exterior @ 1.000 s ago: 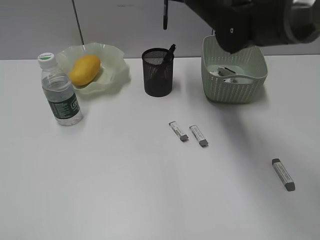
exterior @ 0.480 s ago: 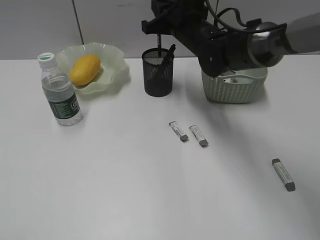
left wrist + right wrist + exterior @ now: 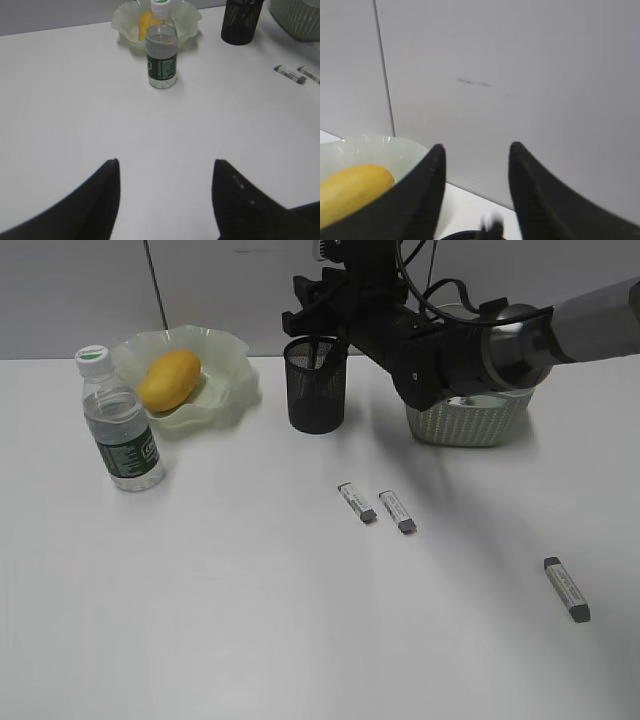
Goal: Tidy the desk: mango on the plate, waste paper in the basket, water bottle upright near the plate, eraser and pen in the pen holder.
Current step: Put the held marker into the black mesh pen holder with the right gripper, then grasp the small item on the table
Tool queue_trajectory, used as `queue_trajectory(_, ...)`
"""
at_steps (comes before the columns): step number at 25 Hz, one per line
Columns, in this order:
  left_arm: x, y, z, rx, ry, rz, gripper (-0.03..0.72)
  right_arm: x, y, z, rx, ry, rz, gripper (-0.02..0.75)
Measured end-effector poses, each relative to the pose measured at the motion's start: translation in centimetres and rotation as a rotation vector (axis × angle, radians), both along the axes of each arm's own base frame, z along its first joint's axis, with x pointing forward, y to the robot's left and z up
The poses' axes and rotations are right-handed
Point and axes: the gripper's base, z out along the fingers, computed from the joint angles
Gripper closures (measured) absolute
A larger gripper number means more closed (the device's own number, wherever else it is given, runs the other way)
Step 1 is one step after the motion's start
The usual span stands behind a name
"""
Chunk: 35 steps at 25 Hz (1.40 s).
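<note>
The black wire-mesh cylindrical pen holder (image 3: 317, 385) stands toward the back of the wide white bench (image 3: 250, 600), between the plate and the basket. A dark pen (image 3: 491, 225), blurred, shows just above its rim in the right wrist view, right below the gap between the fingers. The right pincer (image 3: 318, 318) hangs directly over the holder, its two black fingers (image 3: 427, 195) spread apart and grasping nothing.

To the left, the oval yellow-orange mango (image 3: 169, 379) lies in the pale green translucent plate with the wavy rim (image 3: 235, 360). The small clear water bottle with a white cap and dark green label (image 3: 119, 422) stands upright just in front of the plate. To the right of the holder, partly behind the arm, sits the pale green woven-pattern plastic basket (image 3: 470, 425); what lies inside I cannot make out.

Out on the open bench lie three small white-and-grey bar-shaped erasers: two close together near the middle (image 3: 357, 502) (image 3: 398, 512), one well apart toward the right front (image 3: 567, 589).

The left pincer (image 3: 166, 165) hovers high over bare bench, well short of the bottle, its fingers wide apart and empty.
</note>
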Motion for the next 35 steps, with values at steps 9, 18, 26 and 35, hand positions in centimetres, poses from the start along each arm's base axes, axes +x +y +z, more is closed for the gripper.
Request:
queue_trajectory(9,0.0,0.0,0.0,0.0,0.0,0.0,0.242,-0.5,0.3,2.6,-0.026,-0.057,0.041,0.178)
queue_trajectory(18,0.0,0.0,0.0,0.001,0.0,0.001,0.242,-3.8,-1.3,11.0,-0.207,0.216,0.03,0.177)
queue_trajectory(26,0.0,0.0,0.0,0.002,-0.001,0.002,0.242,-8.6,-4.2,13.8,-0.385,0.63,0.007,0.177)
queue_trajectory(35,0.0,0.0,0.0,0.003,-0.001,0.002,0.242,-14.0,-7.4,14.5,-0.642,1.067,0.01,0.176)
